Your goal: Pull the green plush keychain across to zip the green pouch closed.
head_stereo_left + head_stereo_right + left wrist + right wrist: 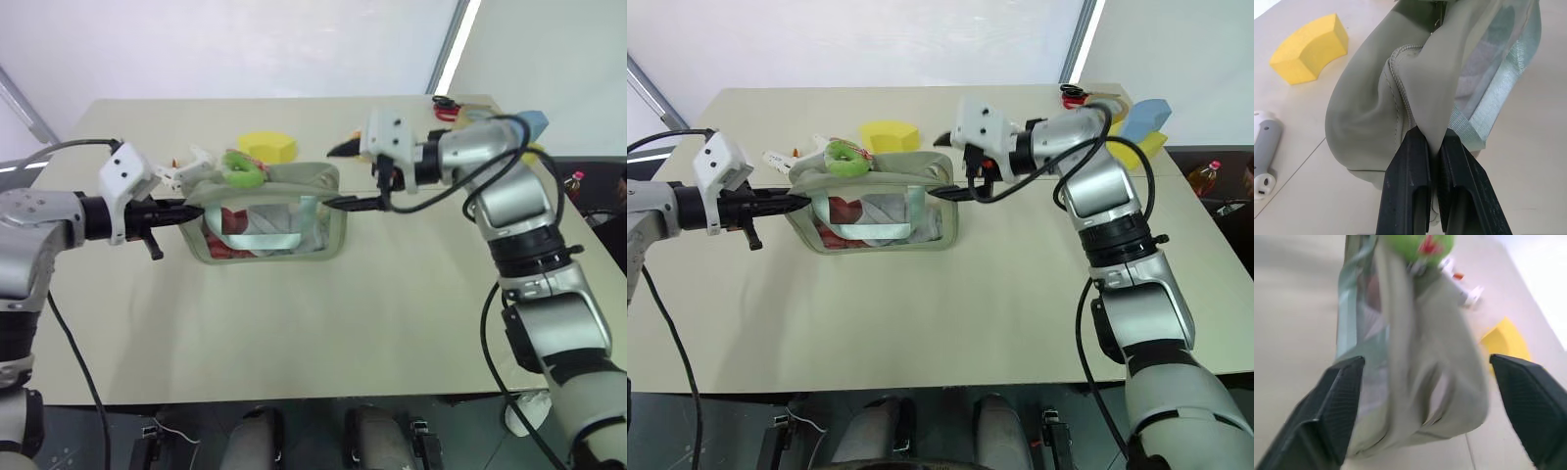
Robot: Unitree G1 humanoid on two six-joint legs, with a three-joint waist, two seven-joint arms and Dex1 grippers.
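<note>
Left gripper [184, 209]: jaws clamped on the left end fabric of the green pouch [269, 220], which stands on the table [323, 323].
Right gripper [345, 176]: jaws apart at the pouch's right end, holding nothing.
Green plush keychain [241, 167]: on the pouch's top edge, towards its left end; the pouch's long axis runs left to right.
Nearer arm: left, but occupied; the right must reach across.
Behind: yellow foam block [266, 147], white tool [181, 172], clear of the path.

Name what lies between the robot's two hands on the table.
The green pouch spans that stretch in the right eye view: left hand pinches one end, open right hand is at the other, green plush keychain on top.
</note>
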